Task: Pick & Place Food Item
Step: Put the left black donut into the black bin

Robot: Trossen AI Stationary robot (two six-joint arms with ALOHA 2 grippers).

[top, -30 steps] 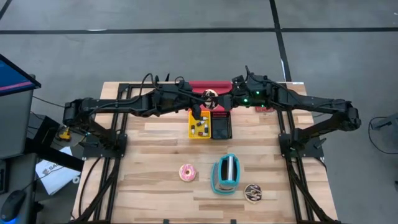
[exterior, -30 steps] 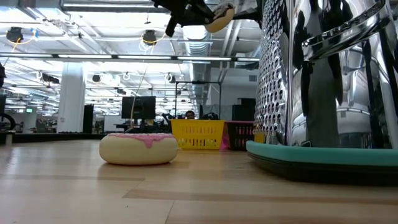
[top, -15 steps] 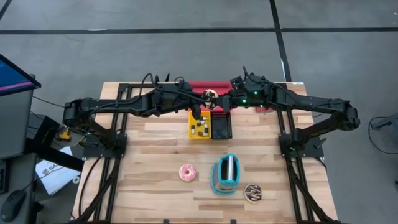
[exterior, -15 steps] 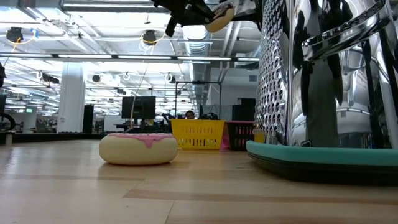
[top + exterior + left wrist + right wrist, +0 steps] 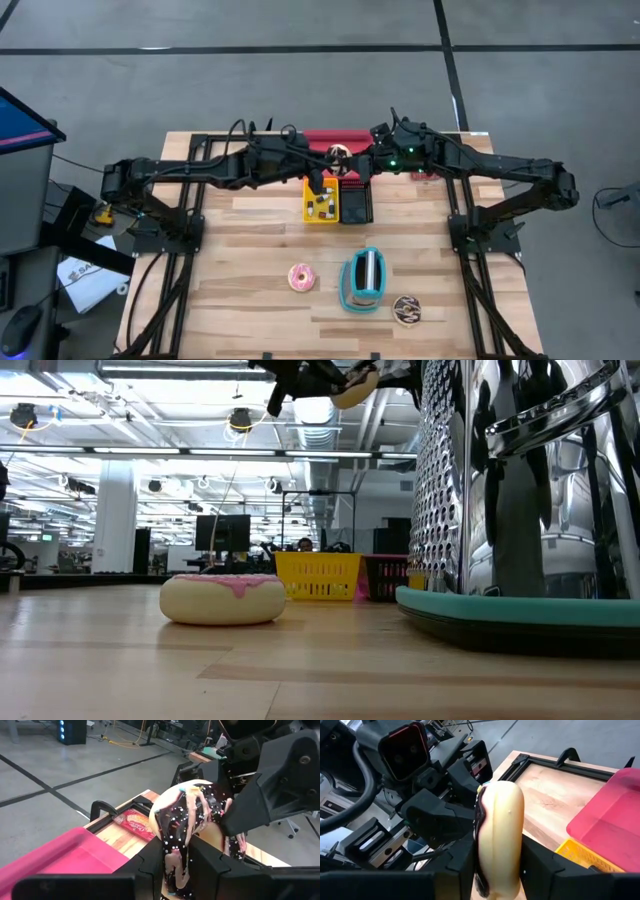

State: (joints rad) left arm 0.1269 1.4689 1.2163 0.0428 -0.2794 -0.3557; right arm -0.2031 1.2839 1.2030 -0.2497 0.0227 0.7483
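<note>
Mid-air handoff above the bins [image 5: 338,200]: left gripper [image 5: 176,862] pinched the donut [image 5: 192,812], right gripper [image 5: 496,870] closed on its rim, ready to take it.

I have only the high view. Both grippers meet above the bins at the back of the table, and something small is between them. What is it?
Observer: It is a chocolate donut. The left wrist view shows dark icing with white sprinkles.
Operator: Does the left gripper hold it?
Observer: Yes. The left gripper is shut on the donut's rim.
Operator: And the right gripper?
Observer: The right gripper is at the same donut from the other side and sees it edge-on. It grips it too.
Operator: Is the donut high above the table?
Observer: Yes. In the low view it hangs well above the pink donut, which lies on the table.
</note>
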